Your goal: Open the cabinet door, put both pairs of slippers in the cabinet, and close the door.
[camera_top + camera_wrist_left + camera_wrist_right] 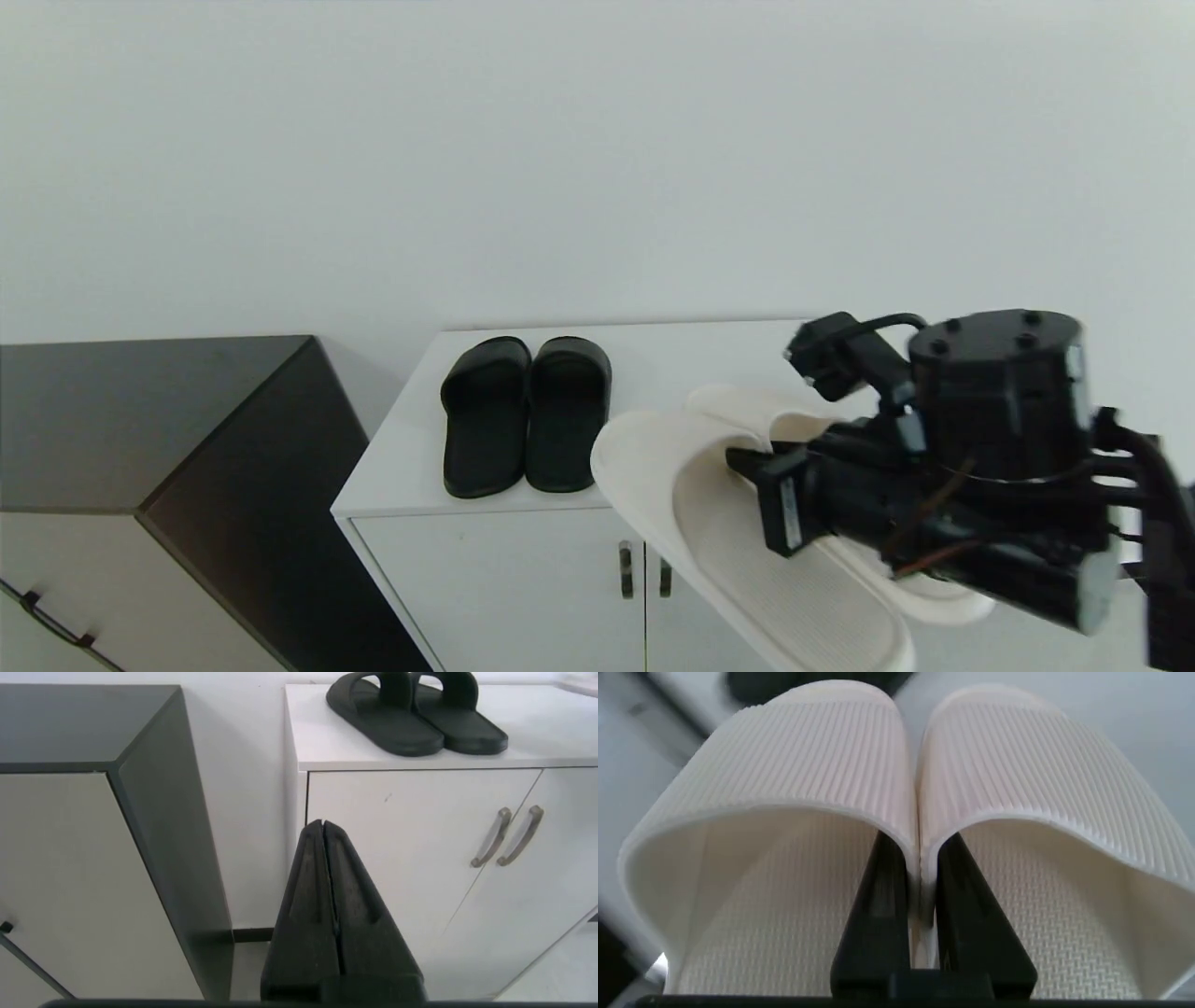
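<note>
R gripper [918, 873]: jaws clamped, one finger inside each of the white slippers [653, 457], pinching the pair's two adjoining inner strap walls between them. The fingers [878, 915] enter from the heel end and pass under the ribbed straps. Pair is side by side, soles tilted, toes ahead of the fingertips and heels back toward the wrist. Pair sits at approx. the level of the white cabinet [485, 579] front top edge, partly overlapping the top and the doors in the head view; contact w/ the cabinet cannot be determined. Black slippers [527, 415]: ahead of the R gripper and off to its L-arm side, flat on the cabinet top, side by side and touching, near the cabinet's L end, apart from the white pair. Cabinet doors: both shut; the two vertical handles [644, 571] meet at the centre seam, below the held pair and toward the L-arm side of the R fingertips. L gripper [322, 831]: fingers pressed together, nothing between them, in front of the cabinet's L door, not touching it. From the L gripper, the handles lie ahead toward the R-arm side, the black slippers above and ahead on the top. Dark cabinet [187, 411]: stands on the outer side of the L gripper, beside the white cabinet w/ a narrow gap between.
</note>
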Controlling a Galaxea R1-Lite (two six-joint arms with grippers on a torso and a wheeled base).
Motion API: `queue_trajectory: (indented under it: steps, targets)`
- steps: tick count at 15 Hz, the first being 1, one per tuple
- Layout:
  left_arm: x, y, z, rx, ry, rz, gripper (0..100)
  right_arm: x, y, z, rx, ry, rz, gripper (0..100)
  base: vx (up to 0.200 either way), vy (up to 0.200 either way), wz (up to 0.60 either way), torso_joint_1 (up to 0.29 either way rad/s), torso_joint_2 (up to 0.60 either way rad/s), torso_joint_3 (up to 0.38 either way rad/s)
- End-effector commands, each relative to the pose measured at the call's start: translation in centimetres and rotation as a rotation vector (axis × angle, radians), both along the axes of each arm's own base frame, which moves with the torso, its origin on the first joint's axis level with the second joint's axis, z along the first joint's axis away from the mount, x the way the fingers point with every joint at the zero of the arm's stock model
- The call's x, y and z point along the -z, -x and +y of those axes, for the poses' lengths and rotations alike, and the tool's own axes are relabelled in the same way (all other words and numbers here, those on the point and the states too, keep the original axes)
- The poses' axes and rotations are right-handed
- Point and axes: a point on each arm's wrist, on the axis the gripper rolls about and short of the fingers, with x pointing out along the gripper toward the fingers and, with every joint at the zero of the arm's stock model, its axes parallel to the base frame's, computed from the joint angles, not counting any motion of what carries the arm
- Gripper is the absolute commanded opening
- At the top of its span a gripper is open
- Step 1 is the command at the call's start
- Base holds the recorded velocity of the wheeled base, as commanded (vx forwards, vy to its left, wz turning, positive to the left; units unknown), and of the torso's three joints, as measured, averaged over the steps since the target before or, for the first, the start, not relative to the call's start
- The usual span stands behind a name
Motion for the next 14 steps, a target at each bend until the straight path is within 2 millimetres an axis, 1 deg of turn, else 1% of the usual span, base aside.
queue_trajectory:
  steps: [1, 3, 5, 12, 14]
  targets:
    - [0.0, 0.0, 0.0, -0.002, 0.002, 0.001, 0, -1.1, 4.6, -4.3, -0.148, -0.052, -0.002, 0, 0.0, 0.0, 0.0, 0.0, 0.0, 0.0]
    - [0.0, 0.0, 0.0, -0.002, 0.002, 0.001, 0, -0.4, 4.6, -4.1, -0.16, -0.025, 0.009, 0, 0.0, 0.0, 0.0, 0.0, 0.0, 0.0]
    - [0.0, 0.0, 0.0, -0.001, 0.002, 0.001, 0, -0.1, 4.5, -4.1, -0.161, -0.016, 0.016, 0, 0.0, 0.0, 0.0, 0.0, 0.0, 0.0]
    - [0.0, 0.0, 0.0, -0.001, 0.002, 0.001, 0, 0.6, 4.5, -4.3, -0.153, 0.011, 0.024, 0, -0.2, 0.0, 0.0, 0.002, 0.0, 0.004]
    - [0.0, 0.0, 0.0, -0.001, 0.002, 0.001, 0, 0.9, 4.6, -4.5, -0.168, 0.049, 0.003, 0, 0.0, 0.0, 0.0, 0.0, 0.0, 0.0]
